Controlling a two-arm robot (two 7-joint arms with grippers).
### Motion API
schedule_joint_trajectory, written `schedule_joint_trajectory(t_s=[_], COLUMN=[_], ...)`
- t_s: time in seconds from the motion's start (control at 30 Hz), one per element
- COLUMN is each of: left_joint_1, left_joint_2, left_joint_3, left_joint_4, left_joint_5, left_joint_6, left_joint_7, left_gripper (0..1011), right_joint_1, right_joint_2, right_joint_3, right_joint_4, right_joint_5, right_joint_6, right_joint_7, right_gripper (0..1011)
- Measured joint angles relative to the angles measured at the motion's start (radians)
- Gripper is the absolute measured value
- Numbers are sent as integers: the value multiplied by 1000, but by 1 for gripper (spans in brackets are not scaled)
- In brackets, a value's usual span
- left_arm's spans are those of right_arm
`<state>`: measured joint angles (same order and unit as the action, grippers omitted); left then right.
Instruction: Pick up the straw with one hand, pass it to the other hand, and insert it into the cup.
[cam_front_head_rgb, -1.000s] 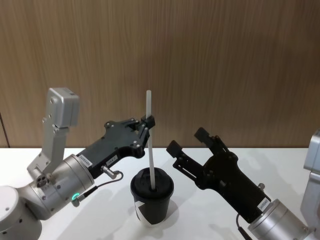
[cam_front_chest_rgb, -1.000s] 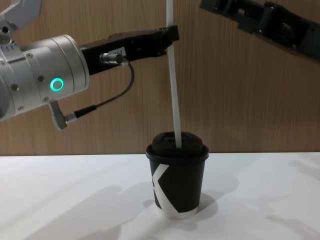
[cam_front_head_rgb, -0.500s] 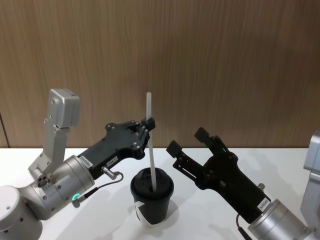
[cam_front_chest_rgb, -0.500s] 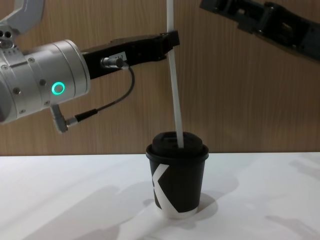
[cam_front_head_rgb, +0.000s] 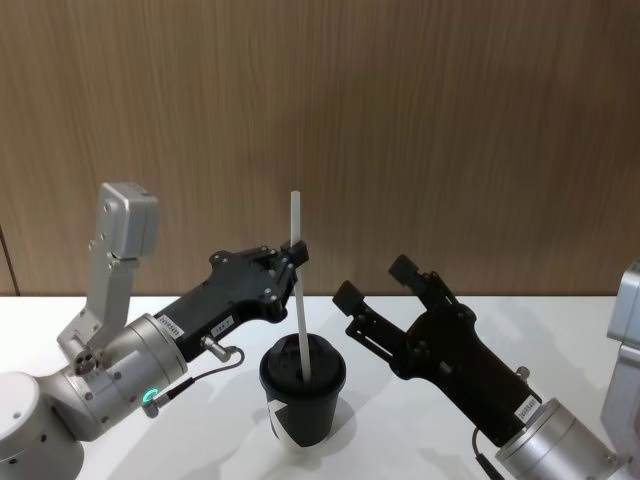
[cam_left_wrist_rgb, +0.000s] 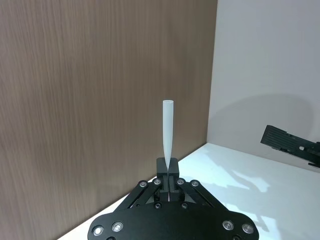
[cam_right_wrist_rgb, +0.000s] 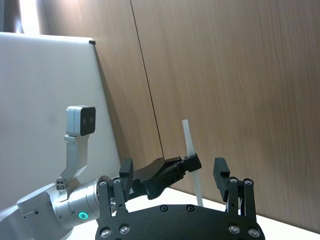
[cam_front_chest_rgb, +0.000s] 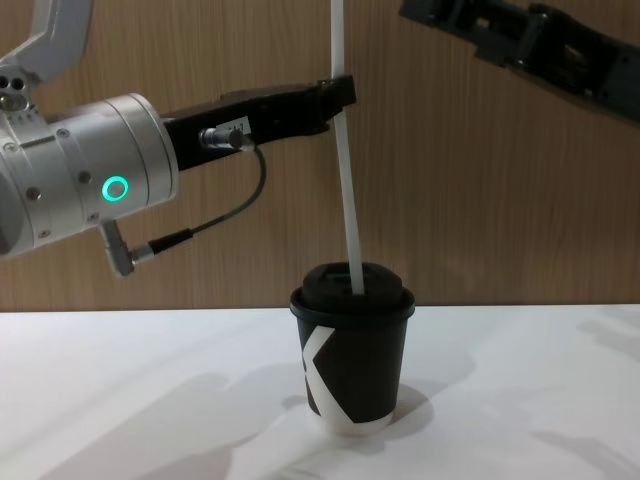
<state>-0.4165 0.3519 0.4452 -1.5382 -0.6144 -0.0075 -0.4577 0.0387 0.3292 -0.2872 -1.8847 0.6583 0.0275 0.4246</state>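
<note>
The black cup with a white K-like mark stands on the white table. The white straw rises nearly upright from its domed lid, lower end in the lid. My left gripper, with the silver green-lit wrist, is shut on the straw a little below its top, above the cup. In the left wrist view the straw sticks up from between the shut fingers. My all-black right gripper hangs open to the right of the cup, apart from the straw.
The white table spreads around the cup. A brown wood-panel wall stands close behind. The right arm crosses high over the table's right side.
My left gripper has moved slightly down with the straw, which sits a little deeper in the lid. The right gripper has not moved.
</note>
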Motion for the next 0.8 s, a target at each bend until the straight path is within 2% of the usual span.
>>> schedule_joint_trajectory(t_s=[0.5, 0.8], left_joint_1=[-1, -2], left_joint_2=[0, -3], left_joint_3=[-3, -2], left_joint_4=[20, 31], left_joint_5=[-4, -2], left_joint_6=[-4, 3], left_joint_7=[-15, -14], left_gripper=[16, 240], right_joint_1=[0, 0], right_joint_2=[0, 0], right_joint_3=[0, 0], right_joint_4=[0, 0], right_joint_5=[0, 0], right_joint_6=[0, 0], right_joint_7=[0, 0], right_gripper=[1001, 1001])
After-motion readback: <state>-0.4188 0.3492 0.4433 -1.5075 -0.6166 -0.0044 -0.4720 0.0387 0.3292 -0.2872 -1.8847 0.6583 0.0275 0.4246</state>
